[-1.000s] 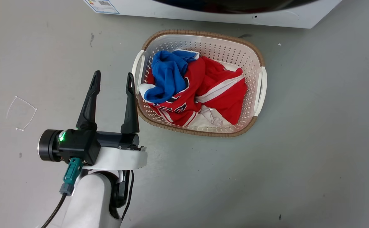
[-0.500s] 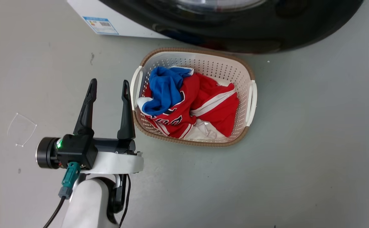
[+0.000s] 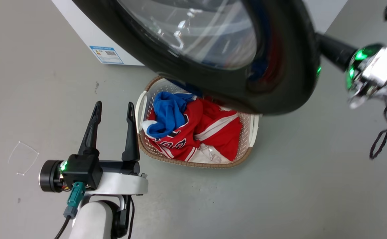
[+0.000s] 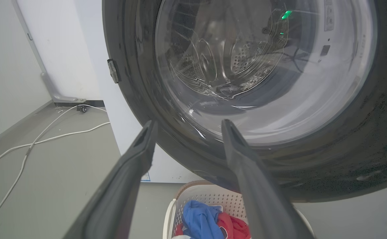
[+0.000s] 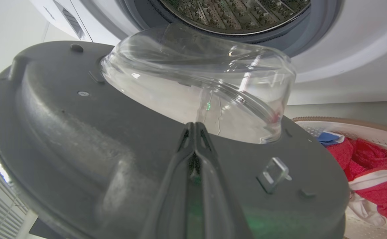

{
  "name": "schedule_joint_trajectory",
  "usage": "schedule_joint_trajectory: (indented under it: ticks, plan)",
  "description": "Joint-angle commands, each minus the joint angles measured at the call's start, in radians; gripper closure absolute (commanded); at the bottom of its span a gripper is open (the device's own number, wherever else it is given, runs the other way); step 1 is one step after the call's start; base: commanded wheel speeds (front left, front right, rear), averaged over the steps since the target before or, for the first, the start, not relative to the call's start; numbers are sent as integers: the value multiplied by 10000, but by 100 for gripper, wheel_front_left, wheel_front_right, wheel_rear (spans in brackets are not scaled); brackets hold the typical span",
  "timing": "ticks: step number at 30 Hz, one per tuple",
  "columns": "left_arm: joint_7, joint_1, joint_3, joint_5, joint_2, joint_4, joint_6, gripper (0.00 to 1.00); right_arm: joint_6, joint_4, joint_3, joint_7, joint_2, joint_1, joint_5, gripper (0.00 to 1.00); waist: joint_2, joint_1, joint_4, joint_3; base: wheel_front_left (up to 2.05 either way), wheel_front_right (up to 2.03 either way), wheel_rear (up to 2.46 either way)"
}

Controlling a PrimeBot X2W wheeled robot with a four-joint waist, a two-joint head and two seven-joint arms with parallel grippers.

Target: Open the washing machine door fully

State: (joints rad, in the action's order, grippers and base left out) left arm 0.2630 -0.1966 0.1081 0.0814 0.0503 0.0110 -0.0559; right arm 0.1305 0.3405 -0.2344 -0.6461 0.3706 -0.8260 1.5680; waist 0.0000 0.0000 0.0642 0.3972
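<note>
While shoving large round black-rimmed glass washing machine door (image 3: 289,66), part-open above white perforated laundry basket (image 3: 248,132), presses right hand (image 5: 195,127) pinched shut against its inner face; holds left hand (image 3: 113,108) spread wide, idle beside basket.

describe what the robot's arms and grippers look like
The left gripper: two long tapered dark fingers on a black body with a green light, a teal connector with black cable, white forearm. The right gripper: dark fingers, green lights, silvery wrist, loose black cable.
</note>
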Motion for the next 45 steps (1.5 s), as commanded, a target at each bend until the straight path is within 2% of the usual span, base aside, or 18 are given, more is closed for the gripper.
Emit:
schedule_joint_trajectory:
  ticks: [1, 9, 16, 25, 36, 45]
  plan:
    - [28, 106, -37, -82, -2, -13, 25, 0, 2, -180, -64, -67, -99, 356, 73, 100, 0, 0, -30, -132, 0, 0, 0]
    - [28, 441, -13, -45, -2, -94, 2, 0, 2, -1579, -569, -348, -355, 2143, 321, 100, 0, 0, -51, -672, 0, 0, 0]
    - [28, 682, 4, -8, -2, -146, -37, 0, 4, -2321, -981, -383, -653, 3072, 405, 100, 0, 0, -22, -998, 0, 0, 0]
    - [28, 880, 46, -25, -2, -229, -61, 0, 4, -2737, -1586, -495, -1219, 3838, 527, 100, 0, 0, 80, -1395, 0, 0, 0]
    - [28, 1342, -13, -83, -2, -325, -21, 0, 4, -3198, -1895, -325, -1520, 4987, 676, 100, 0, 0, 23, -2047, 0, 0, 0]
    - [28, 2057, -62, -174, -2, -506, 73, 0, 4, -3289, -412, 1984, -1800, 6296, 232, 100, 0, 0, -173, -3232, 0, 0, 0]
